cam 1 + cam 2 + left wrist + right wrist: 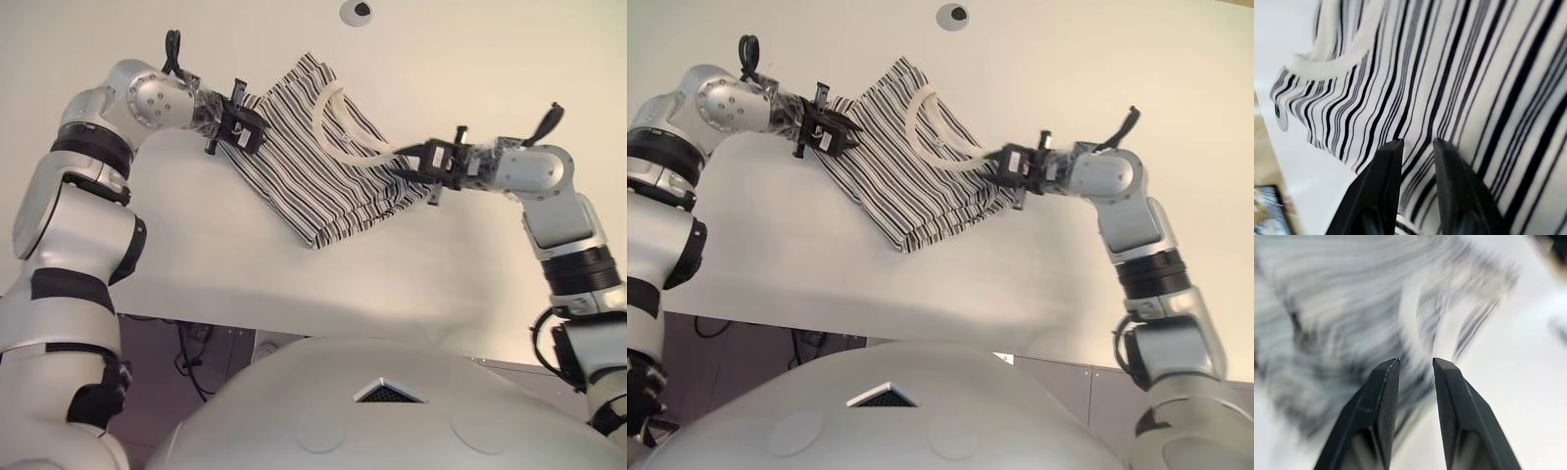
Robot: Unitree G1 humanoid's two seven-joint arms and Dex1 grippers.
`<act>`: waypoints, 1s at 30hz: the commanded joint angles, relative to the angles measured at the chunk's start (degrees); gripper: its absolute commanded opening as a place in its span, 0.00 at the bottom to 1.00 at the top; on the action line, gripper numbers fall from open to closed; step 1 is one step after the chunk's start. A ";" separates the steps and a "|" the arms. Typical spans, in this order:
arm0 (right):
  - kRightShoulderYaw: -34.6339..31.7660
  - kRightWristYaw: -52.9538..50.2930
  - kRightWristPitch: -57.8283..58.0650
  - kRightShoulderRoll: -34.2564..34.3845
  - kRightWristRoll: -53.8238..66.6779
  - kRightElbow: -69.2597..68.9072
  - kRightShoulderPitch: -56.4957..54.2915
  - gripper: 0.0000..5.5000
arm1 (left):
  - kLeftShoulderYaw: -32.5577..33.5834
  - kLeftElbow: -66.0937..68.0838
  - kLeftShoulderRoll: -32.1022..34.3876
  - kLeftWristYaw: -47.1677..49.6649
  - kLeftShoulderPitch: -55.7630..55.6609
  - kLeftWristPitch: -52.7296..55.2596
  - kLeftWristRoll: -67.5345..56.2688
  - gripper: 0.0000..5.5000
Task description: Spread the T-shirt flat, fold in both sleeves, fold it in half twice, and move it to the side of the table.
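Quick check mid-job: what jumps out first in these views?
The black-and-white striped T-shirt, folded into a slanted bundle on the white table, its pale collar on top. The left gripper sits at its left edge and the right gripper at its right edge.

A robot lab or test room is suggested rather than a home. A plain white counter (196,245) is seen with a round fitting (356,12) with a dark centre set into its far part, and loose black cables (188,354) are left hanging in the dark space beneath its front edge. Bare grey panels (1068,387) are seen below it on the right
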 commanded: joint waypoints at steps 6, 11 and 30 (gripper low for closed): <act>5.77 1.38 1.93 3.97 -1.28 -2.84 0.03 0.22 | -18.79 9.52 -11.80 44.79 -8.18 16.84 29.79 0.19; -4.17 0.93 7.49 2.61 9.86 -7.61 2.70 0.22 | -3.29 11.13 -7.10 43.57 -7.04 9.84 14.18 0.19; -10.35 -4.41 -17.44 0.04 3.18 -8.16 24.33 0.47 | 25.30 -28.16 11.12 -17.98 42.20 2.98 -41.06 0.44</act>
